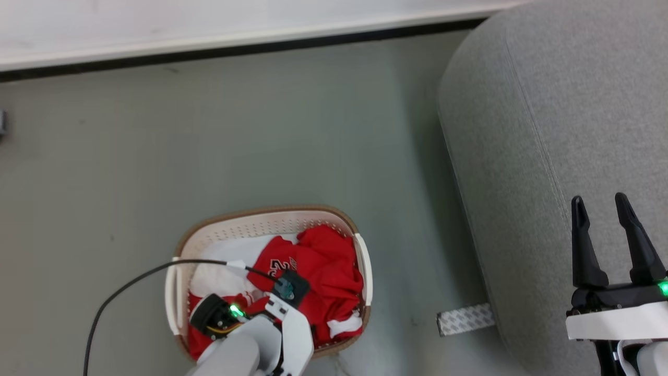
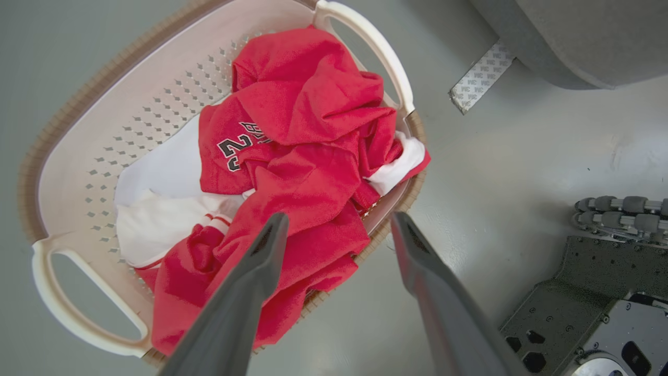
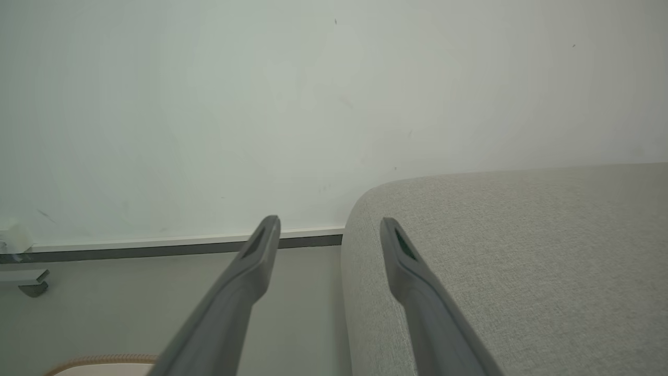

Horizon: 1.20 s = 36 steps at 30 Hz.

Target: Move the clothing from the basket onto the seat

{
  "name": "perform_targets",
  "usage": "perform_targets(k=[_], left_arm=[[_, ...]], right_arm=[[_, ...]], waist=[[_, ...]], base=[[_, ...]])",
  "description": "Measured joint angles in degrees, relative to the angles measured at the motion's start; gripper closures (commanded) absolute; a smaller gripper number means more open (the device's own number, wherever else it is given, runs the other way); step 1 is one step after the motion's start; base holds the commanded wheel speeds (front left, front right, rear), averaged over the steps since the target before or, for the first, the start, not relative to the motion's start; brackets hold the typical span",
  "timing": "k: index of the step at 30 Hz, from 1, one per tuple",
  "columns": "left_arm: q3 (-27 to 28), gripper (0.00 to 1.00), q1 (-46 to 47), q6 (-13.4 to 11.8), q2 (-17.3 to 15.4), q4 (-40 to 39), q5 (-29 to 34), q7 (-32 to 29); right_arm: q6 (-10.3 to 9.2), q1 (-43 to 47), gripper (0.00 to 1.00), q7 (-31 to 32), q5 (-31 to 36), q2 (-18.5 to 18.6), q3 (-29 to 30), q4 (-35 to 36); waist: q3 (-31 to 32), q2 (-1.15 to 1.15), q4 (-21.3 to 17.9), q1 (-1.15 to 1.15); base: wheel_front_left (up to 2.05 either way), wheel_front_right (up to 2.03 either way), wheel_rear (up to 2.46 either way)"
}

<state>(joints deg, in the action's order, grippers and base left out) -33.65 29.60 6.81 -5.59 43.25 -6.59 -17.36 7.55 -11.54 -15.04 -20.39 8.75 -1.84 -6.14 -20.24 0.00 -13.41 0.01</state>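
The basket [image 1: 182,245] stands on the floor in the lower middle of the head view, holding crumpled red clothing [image 1: 323,271]; the jersey's "23" [image 2: 232,151] faces up. My left gripper [image 2: 339,224] hangs open just above the basket's near rim [image 2: 412,188], one finger over the red fabric [image 2: 308,183], the other over the floor, nothing between them. In the head view my left wrist [image 1: 271,318] covers its fingers. The grey seat [image 1: 563,130] fills the right side. My right gripper [image 1: 605,209] is open over the seat's edge [image 3: 522,250], empty.
A plain white cloth [image 2: 156,219] lies in the basket beside the red garments. A patterned strip [image 1: 464,318] lies on the floor at the seat's foot. A white wall with a dark baseboard [image 1: 235,49] runs along the back. My own base [image 2: 600,292] is close to the basket.
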Motion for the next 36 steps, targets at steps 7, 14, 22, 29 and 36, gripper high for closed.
perform_targets(k=[7,14,22,29,36], left_arm=[[-0.04,0.0,5.27,-0.81,0.66,6.82,-0.11,-0.96],[-1.04,0.0,10.63,-2.3,0.7,12.16,1.04,-1.57],[-1.76,1.0,13.62,-2.87,1.65,18.09,0.96,-1.08],[-2.65,1.0,13.98,-2.32,2.68,19.09,-1.85,4.59],[-4.11,1.0,11.9,-2.35,2.75,13.7,-8.57,11.09]], right_arm=[[0.0,-2.99,0.0,0.0,-1.27,-0.62,-0.67,0.73],[0.0,-6.19,0.0,0.0,-2.67,-0.85,-1.56,1.31],[0.0,-8.26,0.0,0.0,-3.39,-0.25,-1.71,1.87],[0.01,-8.38,0.0,0.0,-3.31,0.24,-1.33,1.55],[0.0,-6.75,0.0,0.0,-2.67,0.47,-0.27,0.87]], waist=[[-5.98,0.0,-2.79,0.0],[-12.91,0.0,-5.1,0.0],[-19.01,0.0,-6.93,0.0],[-17.63,0.0,-5.64,0.0],[-11.69,0.0,-3.81,0.0]], base=[[0.0,0.0,0.0],[0.0,0.0,0.0],[0.0,0.0,0.0],[0.0,0.0,0.0],[0.0,0.0,0.0]])
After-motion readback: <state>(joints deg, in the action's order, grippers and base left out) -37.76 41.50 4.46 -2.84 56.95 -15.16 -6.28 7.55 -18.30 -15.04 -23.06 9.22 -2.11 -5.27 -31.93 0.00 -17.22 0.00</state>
